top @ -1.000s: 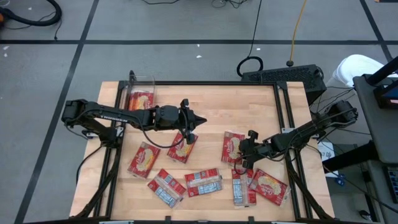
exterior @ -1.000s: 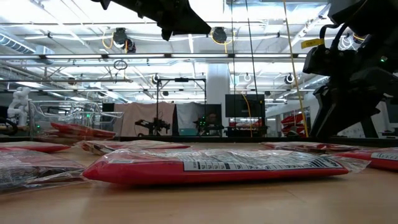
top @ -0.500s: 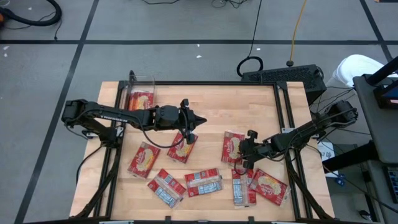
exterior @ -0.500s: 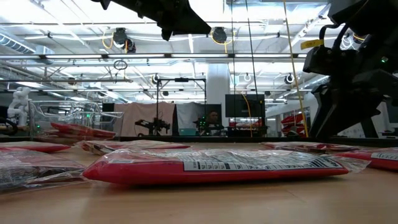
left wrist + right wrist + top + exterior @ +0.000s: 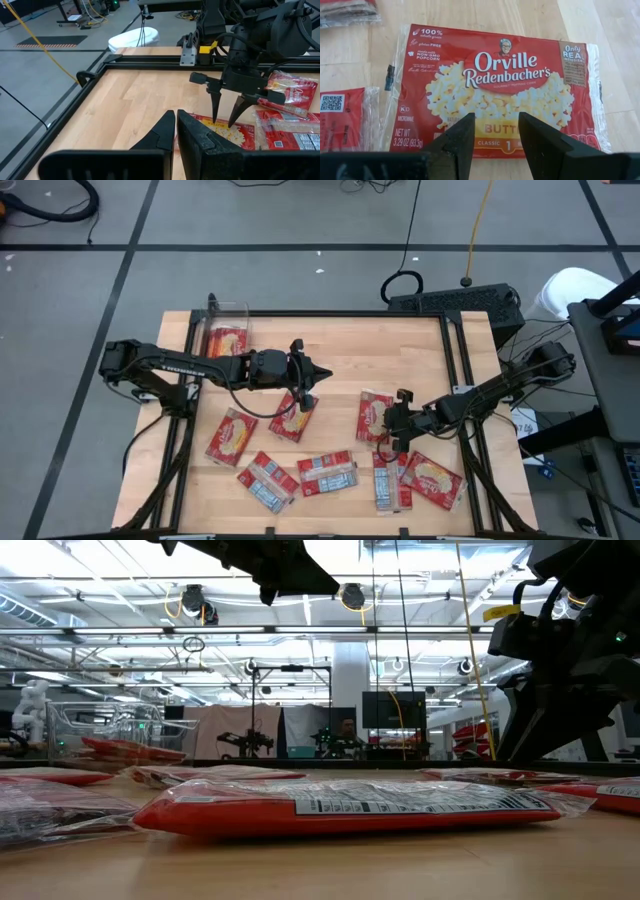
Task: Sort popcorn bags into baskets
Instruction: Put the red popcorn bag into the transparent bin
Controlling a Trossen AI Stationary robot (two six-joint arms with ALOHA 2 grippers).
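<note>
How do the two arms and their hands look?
Both arms are dark, slim and jointed, with black cables running along them. The left hand has broad black wedge fingers. The right hand has thin pointed black fingers, with a yellow mark above.

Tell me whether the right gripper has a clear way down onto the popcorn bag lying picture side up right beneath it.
Probably yes. The right gripper hangs open just above that popcorn bag, its fingertips over the lower middle of the bag's face. Nothing lies on the bag, and the left gripper is off to the side.
</note>
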